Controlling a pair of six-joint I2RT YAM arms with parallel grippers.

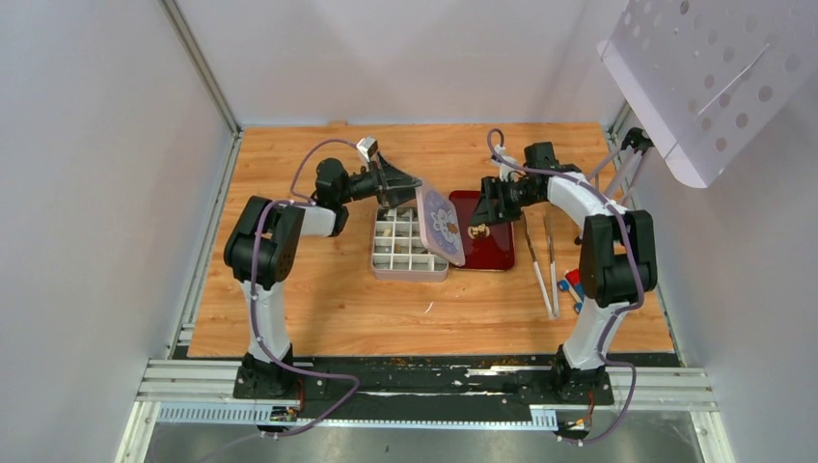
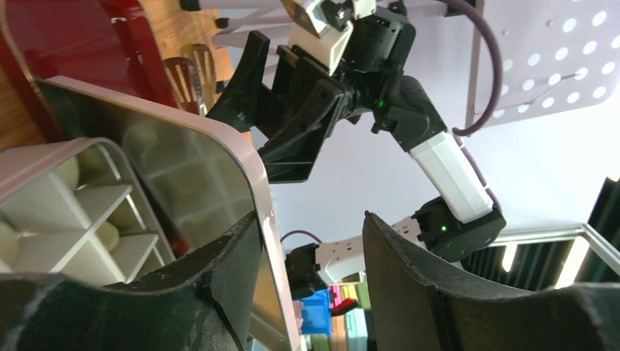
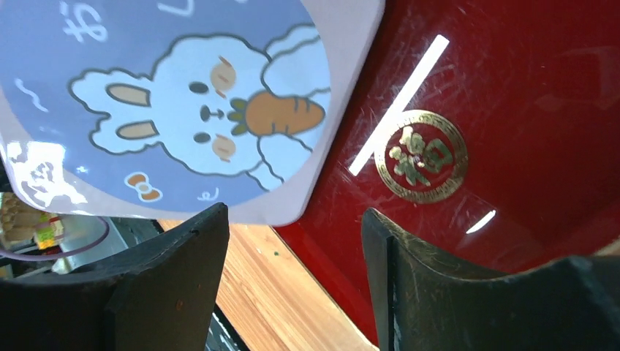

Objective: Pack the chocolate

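Left wrist: tin (image 2: 44, 168) cropped at left edge, chocolate (image 2: 108, 234) half behind dividers. Top view: tilted lid (image 1: 440, 224) covers tin's right column — pieces too small to count. Right wrist: lid cut by top and left edges, red tray (image 3: 512, 110) by right.

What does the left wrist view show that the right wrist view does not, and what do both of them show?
Only the left wrist view: the pale metal tin with white dividers, cream-white oval chocolate pieces in its compartments, the shiny inner side of the rounded metal lid, the right arm and the white perforated panel.
Only the right wrist view: the lid's printed outer face with a white rabbit beside an orange carrot, and the round gold emblem.
Both: the tilted lid, the glossy dark red tray and the wooden table.
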